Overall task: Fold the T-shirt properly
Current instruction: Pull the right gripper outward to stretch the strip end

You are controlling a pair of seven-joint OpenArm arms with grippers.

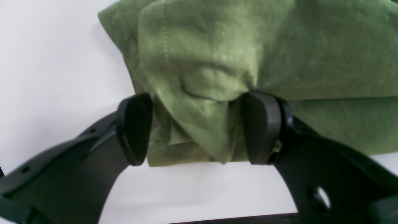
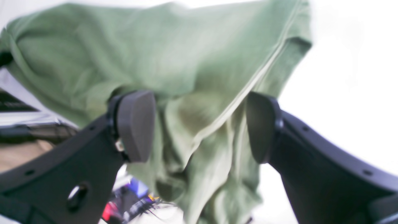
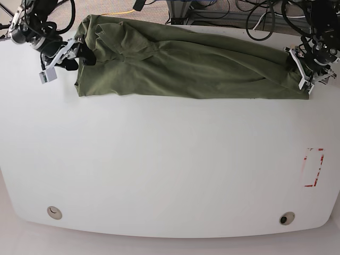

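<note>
The olive-green T-shirt (image 3: 186, 66) lies as a long folded band across the far part of the white table (image 3: 159, 170). At its left end in the base view is my right gripper (image 3: 79, 53). In the right wrist view that gripper (image 2: 199, 127) is open, and a loose hem of the T-shirt (image 2: 140, 46) hangs between its spread pads. My left gripper (image 3: 300, 71) is at the band's right end. In the left wrist view it (image 1: 197, 127) is partly open around a bunched corner of the T-shirt (image 1: 279, 46), which rests on the table.
Cables (image 3: 223, 16) and equipment lie beyond the table's far edge. A red-marked patch (image 3: 313, 167) sits near the right edge. Two round holes (image 3: 53, 212) (image 3: 287, 218) are near the front edge.
</note>
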